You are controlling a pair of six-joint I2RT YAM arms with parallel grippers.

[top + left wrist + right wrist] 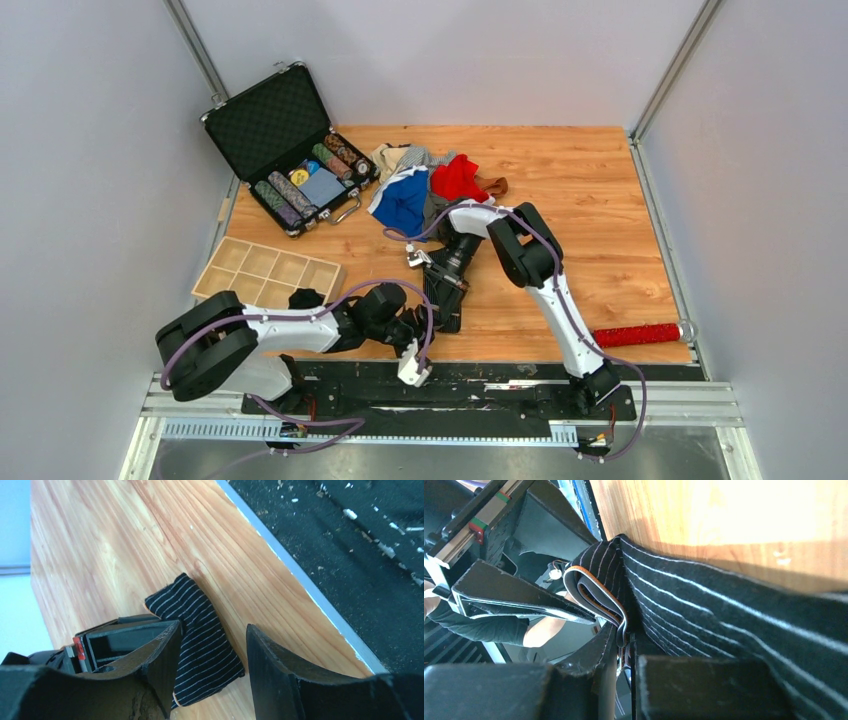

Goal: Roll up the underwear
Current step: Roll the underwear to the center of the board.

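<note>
Fingers (591,660) of the right gripper (626,642) are clenched on a bunched fold of the black striped underwear (724,620). Those of the left gripper (212,630) are held apart, straddling the same cloth ungripped. On the wooden table (600,200) a pile of underwear (430,180) is heaped at twelve o'clock, and the striped piece is stretched at six o'clock, close to the near edge. If the left fingers were closed on too little cloth, the fold could be tugged loose and the roll undone.

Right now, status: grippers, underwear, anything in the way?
Right gripper shut on striped underwear. Left gripper open around it. Garment pile beyond, not obstructing.
</note>
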